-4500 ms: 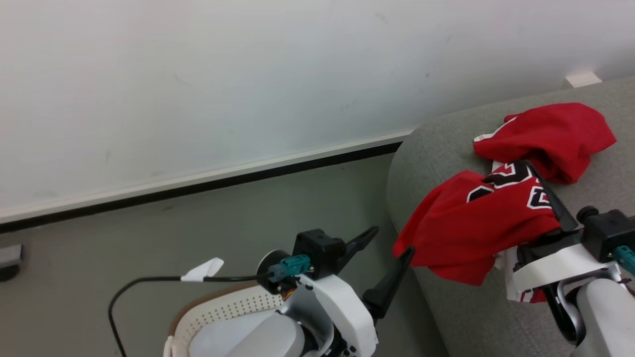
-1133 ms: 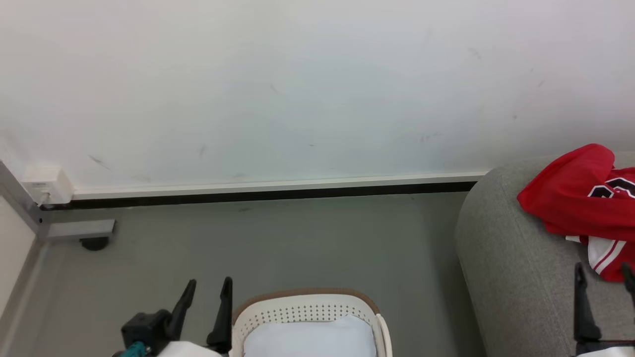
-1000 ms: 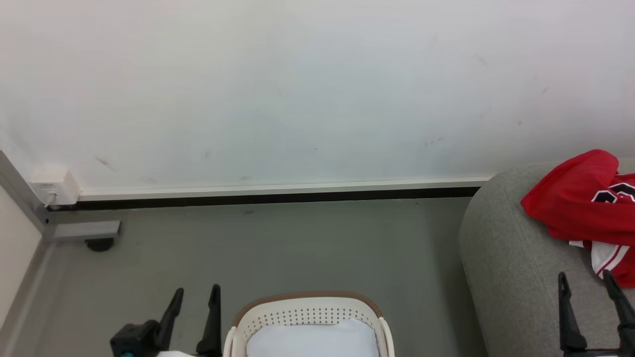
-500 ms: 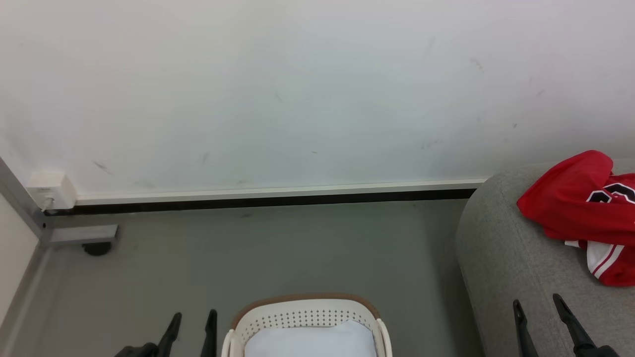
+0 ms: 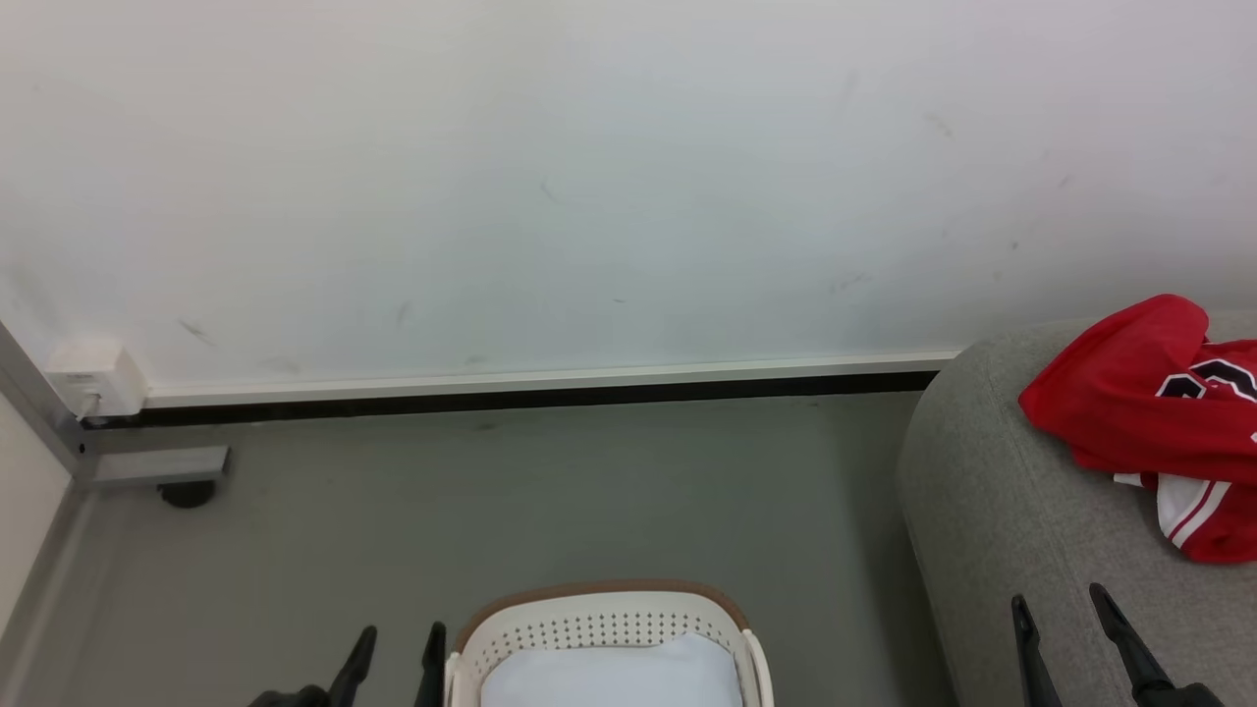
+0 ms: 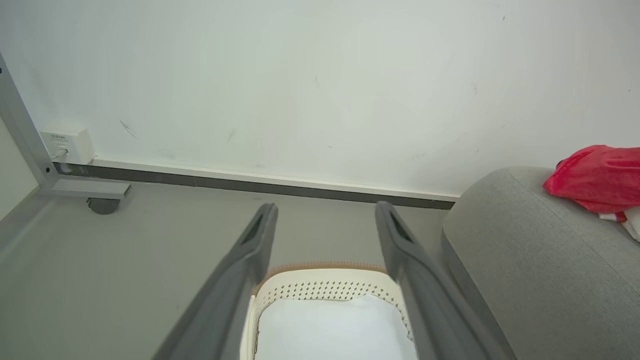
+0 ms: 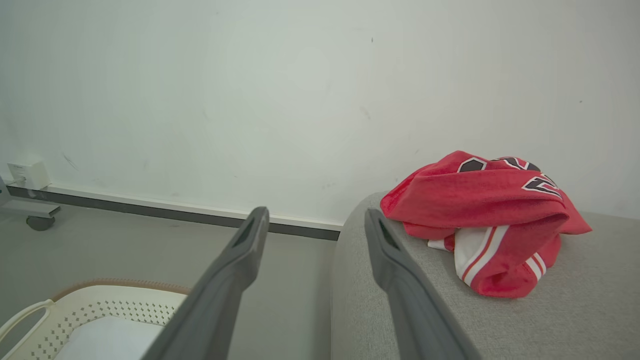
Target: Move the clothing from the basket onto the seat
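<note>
Red clothing (image 5: 1139,422), judged soft, light and limp, lies heaped on the grey seat (image 5: 992,530), apart from the basket (image 5: 599,614), while the left claw (image 5: 403,631) and right claw (image 5: 1059,595) stand open and empty; a bunched fold likely offers the best hold.

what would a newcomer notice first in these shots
The bright red sports clothing with white striped trim jumps out first, lying crumpled on the large light grey fabric seat at the right. Next comes the cream-white perforated plastic basket with a brown rim on the floor at the bottom middle. The open left gripper is close beside it, and the open right gripper is over the seat.
</note>
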